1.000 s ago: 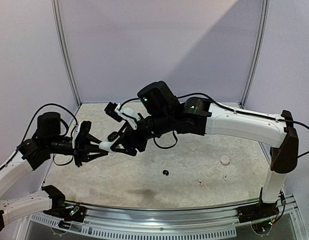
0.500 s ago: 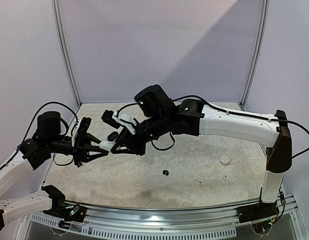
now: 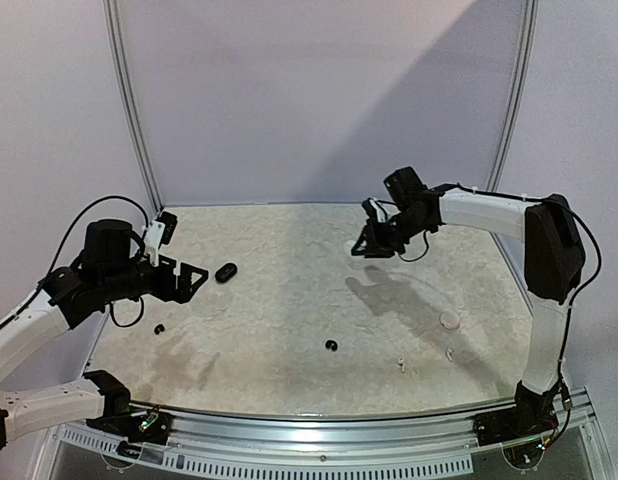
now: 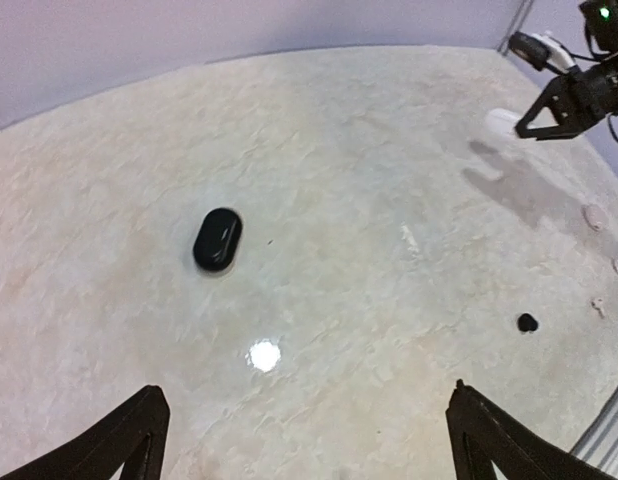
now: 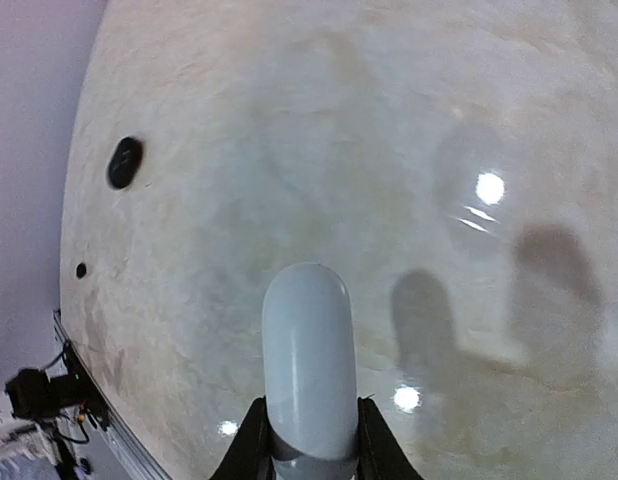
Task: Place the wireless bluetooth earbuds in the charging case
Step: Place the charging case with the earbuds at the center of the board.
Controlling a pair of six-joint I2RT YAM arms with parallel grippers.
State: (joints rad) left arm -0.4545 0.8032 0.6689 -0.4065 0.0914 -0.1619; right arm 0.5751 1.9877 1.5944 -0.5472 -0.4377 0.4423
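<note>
In the top view the left gripper [image 3: 192, 280] hangs high over the left side of the table [image 3: 289, 300] with its fingers spread wide and nothing between them. Just to its right the black charging case [image 3: 226, 272] lies flat, its long axis roughly left to right. One black earbud [image 3: 331, 346] sits near the table's middle front, a second black earbud [image 3: 159, 328] near the left edge, and two white earbuds [image 3: 400, 365] lie front right, beside a white round piece [image 3: 449, 320]. The right gripper [image 3: 369, 243] is raised over the far right part of the table; from here its grasp cannot be made out. In the left wrist view the left gripper's [image 4: 304, 440] two fingertips [image 4: 129, 440] stand at the bottom corners, far apart and touching nothing, while the black charging case [image 4: 217, 238] lies ahead of them, long axis running almost straight away from the camera. In the right wrist view the right gripper [image 5: 311, 440] is clenched on the white charging case [image 5: 309, 360], a finger pressed to each side of its near end. The case is held off the table, its long axis in line with the fingers and its rounded free end pointing forward.
</note>
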